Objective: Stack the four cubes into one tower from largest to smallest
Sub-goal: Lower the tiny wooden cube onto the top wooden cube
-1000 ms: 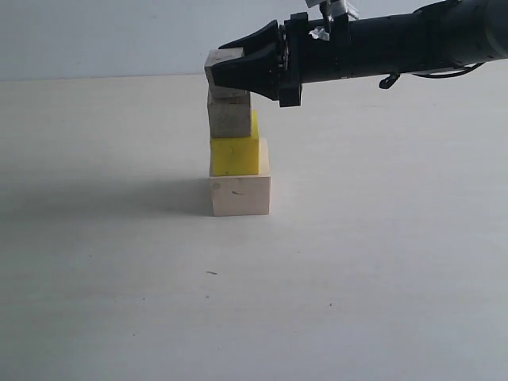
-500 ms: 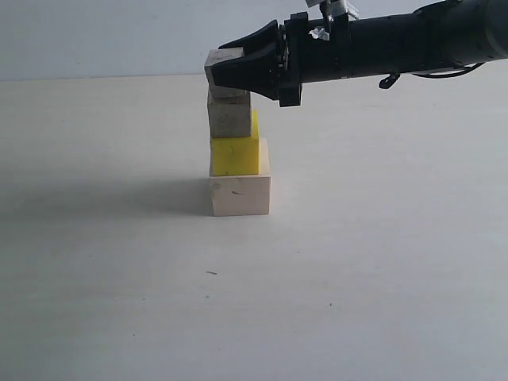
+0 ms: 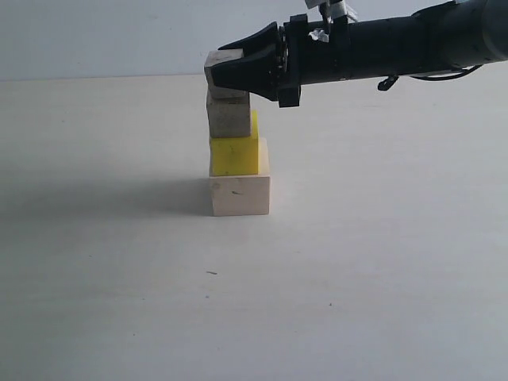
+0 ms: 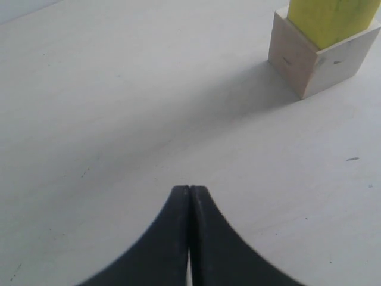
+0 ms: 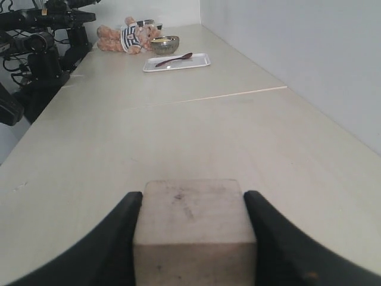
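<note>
Three cubes stand as a column on the table: a large pale wood cube point(image 3: 240, 196) at the base, a bright yellow cube point(image 3: 235, 155) on it, and a grainy wood cube point(image 3: 229, 117) above. My right gripper point(image 3: 226, 71) reaches in from the right, shut on the tiny pale wood cube point(image 3: 215, 65), which sits tilted on the grainy cube's top. In the right wrist view the tiny cube point(image 5: 193, 220) fills the gap between the fingers of the gripper point(image 5: 193, 196). My left gripper point(image 4: 189, 189) is shut and empty, well above the table, apart from the large cube point(image 4: 303, 59) and yellow cube point(image 4: 330, 18).
Far down the table lie a teddy bear point(image 5: 128, 37), a metal bowl point(image 5: 165, 44) and a white tray point(image 5: 177, 61) with a spoon. Black equipment point(image 5: 36, 47) stands at that end. A wall point(image 5: 286, 47) runs along one side of the table.
</note>
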Motion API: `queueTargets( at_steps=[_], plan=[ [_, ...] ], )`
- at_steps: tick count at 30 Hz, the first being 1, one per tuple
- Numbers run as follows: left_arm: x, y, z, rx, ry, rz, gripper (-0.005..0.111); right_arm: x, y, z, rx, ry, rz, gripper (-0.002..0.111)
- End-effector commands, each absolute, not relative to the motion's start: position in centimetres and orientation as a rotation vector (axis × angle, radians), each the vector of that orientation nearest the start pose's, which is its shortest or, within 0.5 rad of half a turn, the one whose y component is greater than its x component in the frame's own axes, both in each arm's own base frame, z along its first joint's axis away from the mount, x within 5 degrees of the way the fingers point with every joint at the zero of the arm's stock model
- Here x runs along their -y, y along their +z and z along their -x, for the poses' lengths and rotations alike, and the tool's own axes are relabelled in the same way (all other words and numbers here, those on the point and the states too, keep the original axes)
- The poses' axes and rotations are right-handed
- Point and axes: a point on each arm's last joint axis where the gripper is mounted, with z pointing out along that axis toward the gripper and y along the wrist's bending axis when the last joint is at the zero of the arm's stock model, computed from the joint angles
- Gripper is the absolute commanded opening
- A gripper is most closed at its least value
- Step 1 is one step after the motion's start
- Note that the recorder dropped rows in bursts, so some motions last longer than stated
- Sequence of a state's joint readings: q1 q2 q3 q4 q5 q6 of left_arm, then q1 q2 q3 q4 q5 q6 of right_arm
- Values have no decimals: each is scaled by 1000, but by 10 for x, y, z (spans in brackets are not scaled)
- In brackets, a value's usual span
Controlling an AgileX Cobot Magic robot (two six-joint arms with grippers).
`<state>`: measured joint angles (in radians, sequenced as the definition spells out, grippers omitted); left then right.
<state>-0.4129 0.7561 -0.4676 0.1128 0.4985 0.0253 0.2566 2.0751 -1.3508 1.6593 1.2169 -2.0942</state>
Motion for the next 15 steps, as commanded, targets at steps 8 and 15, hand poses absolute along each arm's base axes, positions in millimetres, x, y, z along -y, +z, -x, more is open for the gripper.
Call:
queueTargets(
  at_steps=[8,15],
  plan=[
    [53,259,-131,-2169,-89,-589,0,-188,210,-380,-1403,1141,1197,0],
    [53,259,-131,-2169,-89,-589,0,-187,207,-378,-1409,1133,1244,10]
  ],
)
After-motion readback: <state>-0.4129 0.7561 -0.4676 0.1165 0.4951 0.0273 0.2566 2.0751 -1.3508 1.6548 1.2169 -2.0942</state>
